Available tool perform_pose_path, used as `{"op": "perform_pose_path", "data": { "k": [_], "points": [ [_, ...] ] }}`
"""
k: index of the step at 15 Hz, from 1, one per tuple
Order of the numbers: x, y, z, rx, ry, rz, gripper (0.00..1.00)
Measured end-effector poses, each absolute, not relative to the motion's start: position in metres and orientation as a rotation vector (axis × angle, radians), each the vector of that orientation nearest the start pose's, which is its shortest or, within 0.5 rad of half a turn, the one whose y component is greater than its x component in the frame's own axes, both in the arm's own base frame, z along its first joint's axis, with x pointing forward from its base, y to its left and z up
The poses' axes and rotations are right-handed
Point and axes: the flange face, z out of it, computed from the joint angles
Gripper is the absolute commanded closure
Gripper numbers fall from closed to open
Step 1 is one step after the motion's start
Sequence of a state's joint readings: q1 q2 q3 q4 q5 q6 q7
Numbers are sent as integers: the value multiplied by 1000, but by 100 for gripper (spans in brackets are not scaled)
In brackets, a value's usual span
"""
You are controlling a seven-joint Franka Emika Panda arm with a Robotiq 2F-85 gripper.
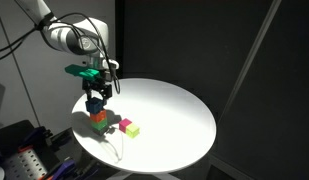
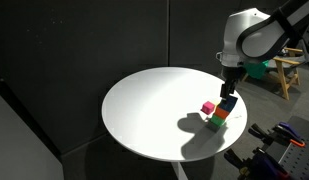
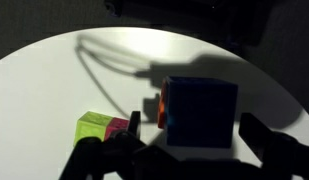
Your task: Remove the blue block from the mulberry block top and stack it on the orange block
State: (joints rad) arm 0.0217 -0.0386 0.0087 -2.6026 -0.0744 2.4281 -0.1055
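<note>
The gripper (image 1: 97, 94) straddles the blue block (image 3: 199, 112) — atop or just above the orange block (image 1: 99, 116); the jaws are open, not clamped. In the wrist view, the mulberry block (image 3: 118, 128) sits at its eight o'clock.

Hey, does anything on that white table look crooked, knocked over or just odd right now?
Nothing is spilled or damaged. One small thing: in the wrist view the orange block peeks out beside the blue block under the pincer, so that stack may sit slightly offset; too dim to be sure.
</note>
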Motion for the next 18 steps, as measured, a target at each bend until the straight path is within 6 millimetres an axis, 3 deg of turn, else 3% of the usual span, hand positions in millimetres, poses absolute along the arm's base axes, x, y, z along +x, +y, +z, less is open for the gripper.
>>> {"op": "perform_pose_path", "data": {
  "k": [10,18],
  "points": [
    [421,12,258,-3148,-373,224,0],
    [417,12,273,-3145,-412,179,0]
  ]
}}
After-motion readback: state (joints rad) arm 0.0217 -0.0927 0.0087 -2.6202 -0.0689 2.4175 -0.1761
